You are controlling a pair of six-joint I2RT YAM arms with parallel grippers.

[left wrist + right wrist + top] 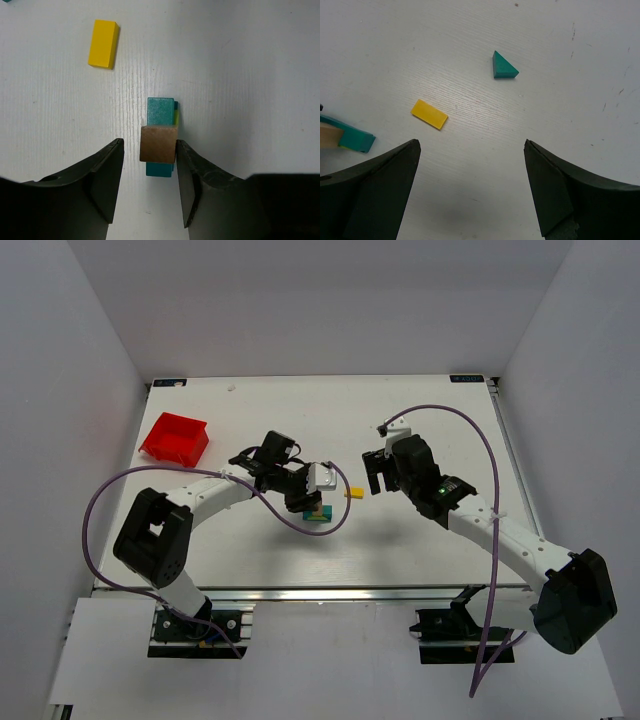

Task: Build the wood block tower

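The wood block tower (pixel 160 112) stands mid-table: teal blocks below, a sliver of yellow at the right, and a tan block (pixel 158 144) on top. It also shows in the top view (pixel 318 512) and at the left edge of the right wrist view (pixel 351 139). My left gripper (pixel 149 145) is open and straddles the tan block, with a gap on the left side and the right finger (pixel 192 180) at the block's edge. My right gripper (pixel 472 147) is open and empty above bare table. A loose yellow block (pixel 429 114) and a teal triangle (pixel 503 66) lie ahead of it.
A red bin (pixel 175 437) sits at the table's far left. The loose yellow block also shows in the top view (pixel 352 494), between the two grippers, and in the left wrist view (pixel 103 43). Purple cables loop off both arms.
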